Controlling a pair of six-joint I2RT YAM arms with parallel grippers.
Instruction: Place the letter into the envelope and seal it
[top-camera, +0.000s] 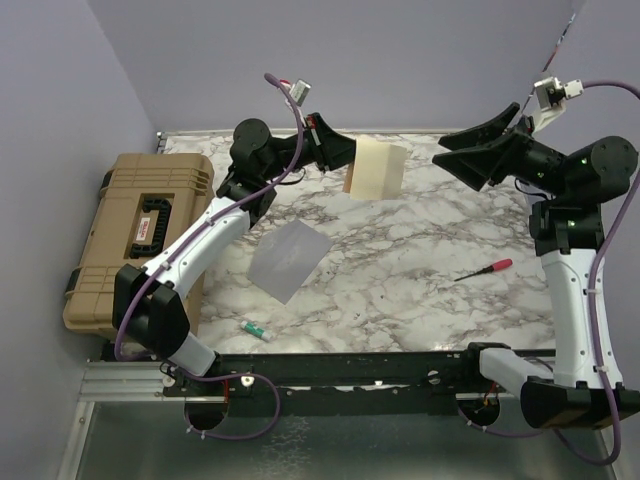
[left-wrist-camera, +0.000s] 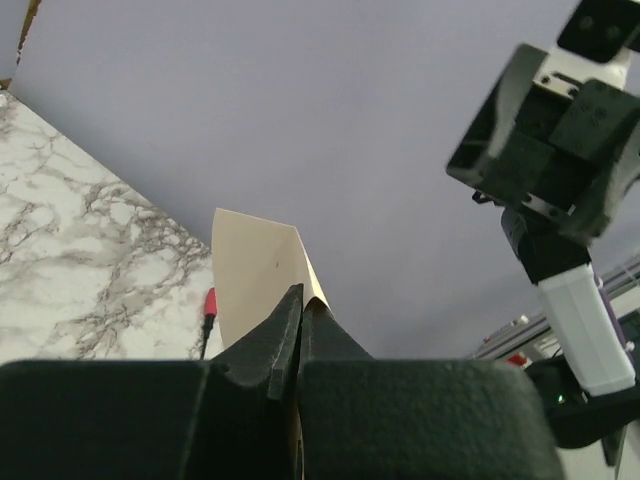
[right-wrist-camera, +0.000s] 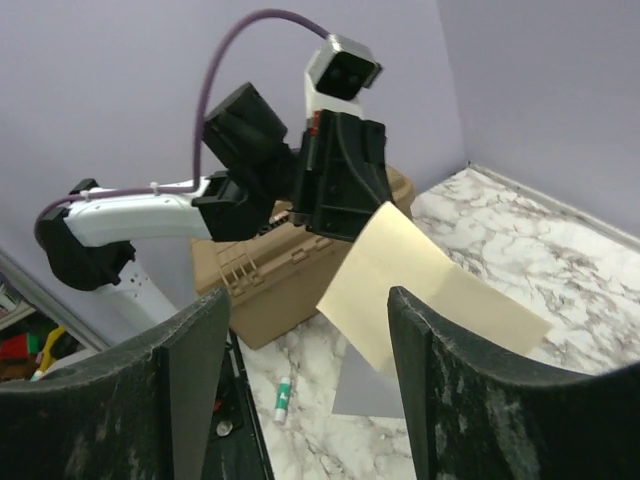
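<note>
Looking at this one, your left gripper (top-camera: 347, 163) has its jaws pinched tight on one edge of the letter (top-camera: 377, 168), holding it up in the air over the far side of the table (top-camera: 420, 240). Your right gripper (top-camera: 447, 155) has its jaws spread wide and hangs off to the right of the letter, facing it but clear of it. The envelope (top-camera: 288, 260) lies flat on the table, closer to the arm bases. Also there: a red-handled screwdriver (top-camera: 485, 269) on the right, a small marker (top-camera: 253, 328) by the near edge, and a tan case (top-camera: 140, 230) on the left.
</note>
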